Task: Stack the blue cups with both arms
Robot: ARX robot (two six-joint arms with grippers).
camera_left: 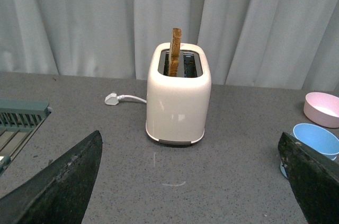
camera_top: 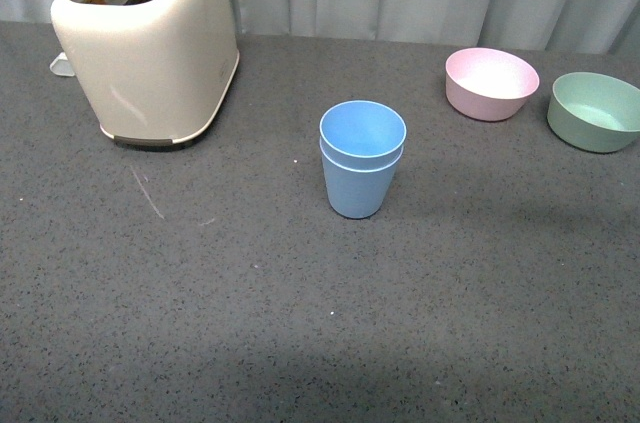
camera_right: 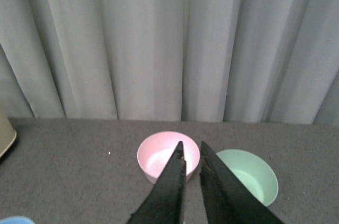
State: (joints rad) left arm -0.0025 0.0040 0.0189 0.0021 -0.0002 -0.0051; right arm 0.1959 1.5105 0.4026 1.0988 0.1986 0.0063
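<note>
One table (camera_top: 480, 343); one toaster (camera_left: 178, 102) is seen straight ahead of the left tool (camera_left: 190, 181), fingers spread wide, nothing held; two blue cups (camera_top: 362, 158) are nested, stack judged done, just beside that tool; right tool (camera_right: 192, 168) nearly closed, empty; pink bowl (camera_right: 159, 155) and green bowl (camera_right: 254, 176), one each, beyond it.

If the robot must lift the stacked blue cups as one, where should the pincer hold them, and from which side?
Probably the lower wall of the stacked blue cups, below the two rims, closing across it from the sides. Pinching only the top rim might lift the inner cup out. The stack stands upright in open table, so a level approach from either side looks free; the toaster and pink bowl stand well apart.
</note>
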